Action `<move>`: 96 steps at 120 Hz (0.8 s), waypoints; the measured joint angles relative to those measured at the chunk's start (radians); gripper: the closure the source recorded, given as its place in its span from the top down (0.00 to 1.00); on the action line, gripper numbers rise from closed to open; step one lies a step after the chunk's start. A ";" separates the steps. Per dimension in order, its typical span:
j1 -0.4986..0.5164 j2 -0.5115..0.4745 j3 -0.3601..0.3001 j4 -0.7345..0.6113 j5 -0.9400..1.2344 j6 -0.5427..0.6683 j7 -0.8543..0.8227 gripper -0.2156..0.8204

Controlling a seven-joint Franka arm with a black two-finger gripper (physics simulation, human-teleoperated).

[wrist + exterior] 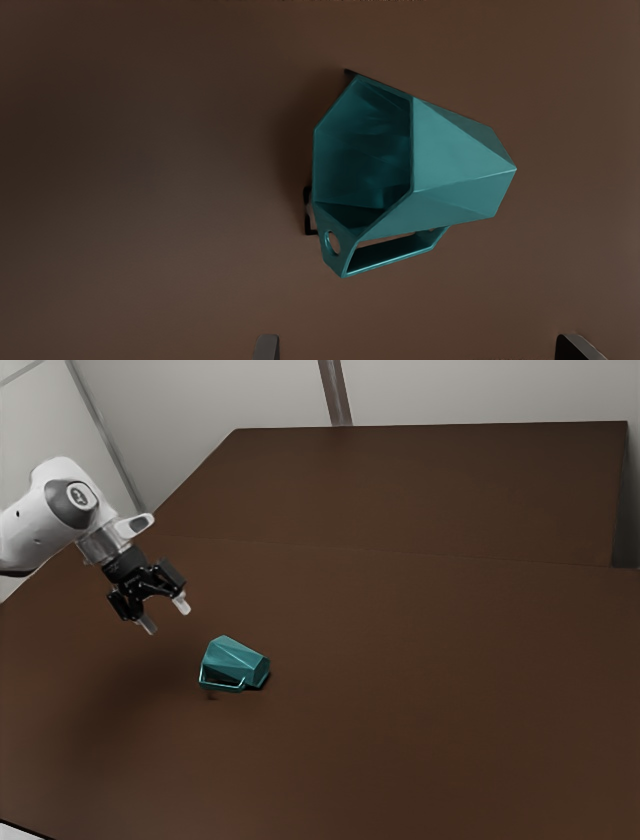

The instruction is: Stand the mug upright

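Over on the brown table (420,660), the teal mug (234,662) is lying on its side, and everything else here I place by it. Its open mouth (362,150) faces the exterior view's left, wide enough that I can look right into the dark hollow, while the narrower base end (492,195) points to the exterior view's right. The handle (390,260) runs along the mug's flank, on the side nearer the exterior camera, and a round hole (334,243) is cut through it close to the mug's rim. The whole body is made of flat, angled facets, paler on the outside than within. A soft shadow (295,145) spreads over the tabletop just beside the mug's mouth.

The black gripper (166,616) hangs in the air up and to the exterior view's left of the mug, tipped down toward it and touching nothing. Its jaws stand wide, with a broad gap between the two fingers (268,347) and nothing held in it; the mug is out ahead of the fingertips, apart from both. Behind the gripper, farther from the mug, the white arm (40,515) reaches in from the exterior view's left.
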 joint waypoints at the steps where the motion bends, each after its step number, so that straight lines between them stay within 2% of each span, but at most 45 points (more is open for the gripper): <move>1: 0.004 0.004 0.000 0.000 -0.006 0.001 0.010 0.79; 14: 0.038 0.046 0.000 -0.001 -0.075 0.006 0.130 0.79; 45: 0.050 0.135 0.000 0.003 -0.236 0.019 0.353 0.79; 65: 0.043 0.185 -0.006 0.007 -0.327 0.023 0.451 0.79; 96: 0.037 0.202 -0.023 -0.032 -0.385 0.015 0.557 0.79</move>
